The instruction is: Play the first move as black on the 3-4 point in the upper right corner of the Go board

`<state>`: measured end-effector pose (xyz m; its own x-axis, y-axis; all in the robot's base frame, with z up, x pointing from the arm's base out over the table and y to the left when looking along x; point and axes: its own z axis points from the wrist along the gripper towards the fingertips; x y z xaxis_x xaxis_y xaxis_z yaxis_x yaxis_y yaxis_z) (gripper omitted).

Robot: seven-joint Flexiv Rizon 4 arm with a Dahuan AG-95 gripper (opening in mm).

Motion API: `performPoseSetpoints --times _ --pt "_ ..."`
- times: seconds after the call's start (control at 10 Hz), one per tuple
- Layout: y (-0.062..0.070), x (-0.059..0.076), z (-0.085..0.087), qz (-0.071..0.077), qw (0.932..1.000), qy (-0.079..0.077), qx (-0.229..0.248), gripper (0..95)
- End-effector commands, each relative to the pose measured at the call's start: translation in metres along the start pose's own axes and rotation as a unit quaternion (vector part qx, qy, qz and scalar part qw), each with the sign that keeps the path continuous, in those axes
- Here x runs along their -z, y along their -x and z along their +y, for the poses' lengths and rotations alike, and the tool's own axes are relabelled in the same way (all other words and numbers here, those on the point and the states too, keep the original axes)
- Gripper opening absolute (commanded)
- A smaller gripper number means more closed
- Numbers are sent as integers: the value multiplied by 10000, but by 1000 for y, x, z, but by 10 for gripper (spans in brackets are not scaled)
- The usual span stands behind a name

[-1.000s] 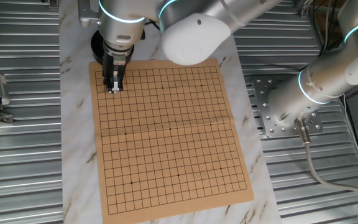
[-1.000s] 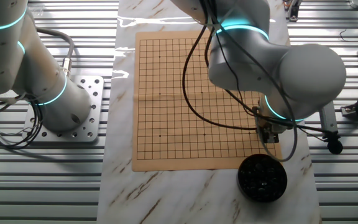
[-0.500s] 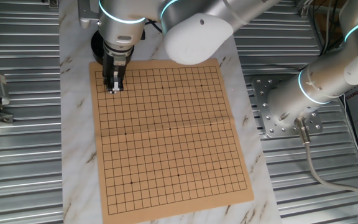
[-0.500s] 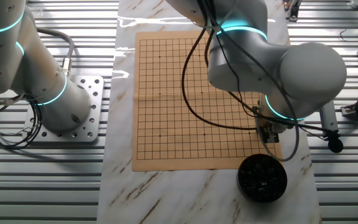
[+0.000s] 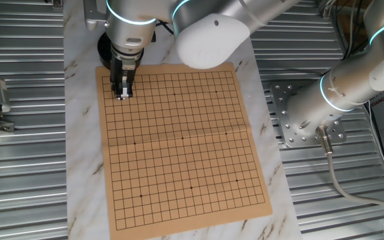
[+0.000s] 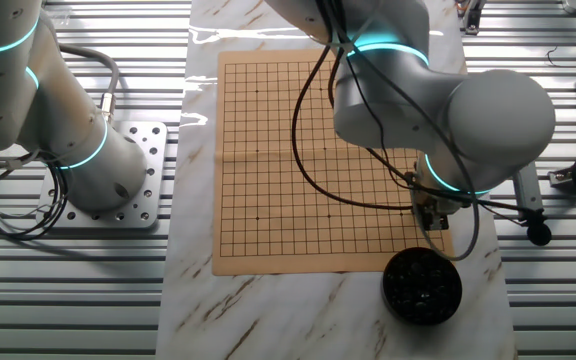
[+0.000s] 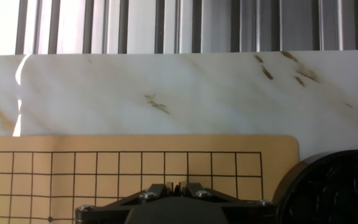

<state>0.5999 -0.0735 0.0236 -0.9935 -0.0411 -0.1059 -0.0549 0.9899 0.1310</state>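
My gripper stands upright with its fingertips down at the Go board, at the corner nearest the black bowl. In the hand view the gripper has its jaws nearly together on a thin dark sliver, the small black stone, seen edge-on. In the other fixed view the gripper is mostly hidden behind the arm, just above the bowl of black stones. No stone lies loose on the board.
The board lies on a marble slab over a ribbed metal table. A second arm's base and its mounting plate stand beside the slab. The bowl sits just off the board's corner.
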Motion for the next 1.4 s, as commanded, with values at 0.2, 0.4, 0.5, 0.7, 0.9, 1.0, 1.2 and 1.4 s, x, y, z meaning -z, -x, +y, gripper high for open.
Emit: performPoseSetpoints --times 0.2,0.4,0.5,0.7,0.9,1.0,1.2,1.4 --pt "1 -1 0 -9 10000 3 18 0" --pt "1 -1 -1 -13 10000 12 17 0" --pt "0 -1 -1 -20 10000 35 10 0" --pt "-1 -2 -2 -22 10000 70 15 0" --pt "-2 -2 -2 -25 10000 64 31 0" --pt "-2 -2 -2 -26 10000 62 37 0" --pt "-2 -2 -2 -31 10000 75 43 0" --pt "-2 -2 -2 -33 10000 75 49 0"
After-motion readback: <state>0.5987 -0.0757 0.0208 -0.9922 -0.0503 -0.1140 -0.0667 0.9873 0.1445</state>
